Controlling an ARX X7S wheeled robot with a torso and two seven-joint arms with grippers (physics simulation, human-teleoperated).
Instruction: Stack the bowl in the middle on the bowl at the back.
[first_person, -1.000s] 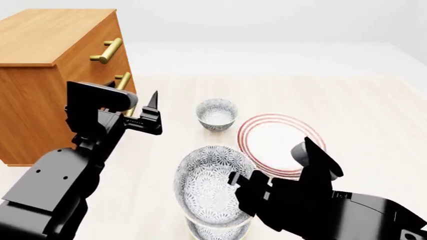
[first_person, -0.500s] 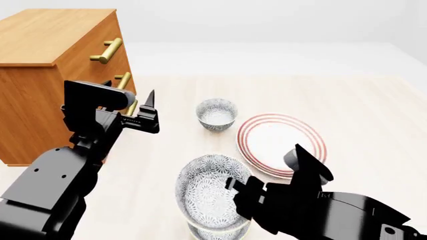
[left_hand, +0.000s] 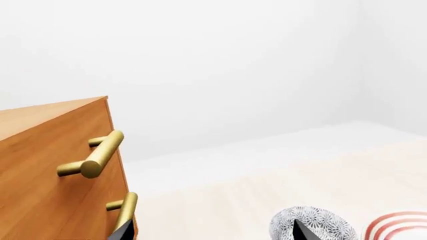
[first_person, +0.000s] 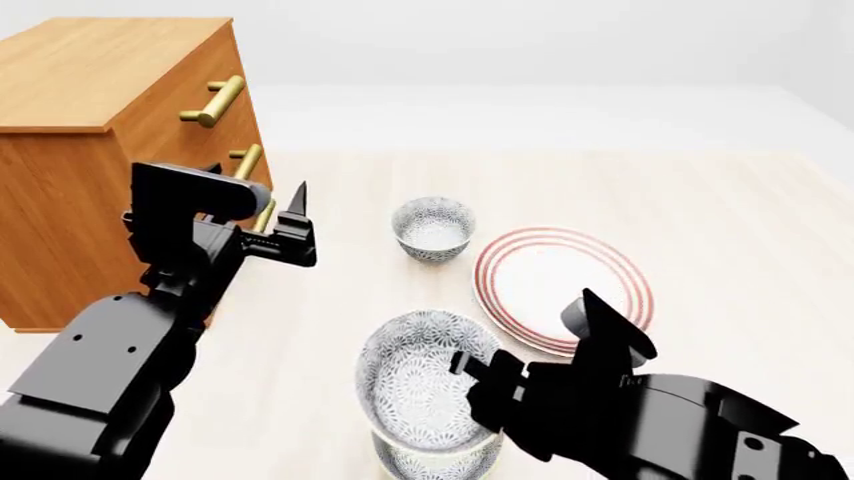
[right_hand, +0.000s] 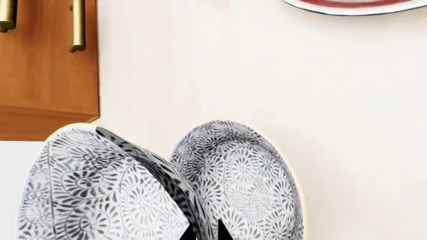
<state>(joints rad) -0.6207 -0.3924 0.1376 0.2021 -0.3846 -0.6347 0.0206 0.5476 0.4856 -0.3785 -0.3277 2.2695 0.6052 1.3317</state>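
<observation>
The small round deep white bowl with grey-blue speckling (first_person: 424, 385), rigid, glazed and likely slippery, is pinched at its right rim by the right pincer (first_person: 470, 378) above the near worktop (first_person: 721, 230).

Simulated home dining spot: wooden dresser (first_person: 107, 140), bowls, plate (first_person: 561, 285) on table (first_person: 747, 230).

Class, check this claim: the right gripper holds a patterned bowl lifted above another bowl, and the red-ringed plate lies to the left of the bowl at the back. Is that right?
Not quite. In the head view the red-ringed plate lies to the right of the bowl at the back, not the left. The rest stands: the right gripper holds a patterned bowl by its rim, lifted above another bowl.
</observation>
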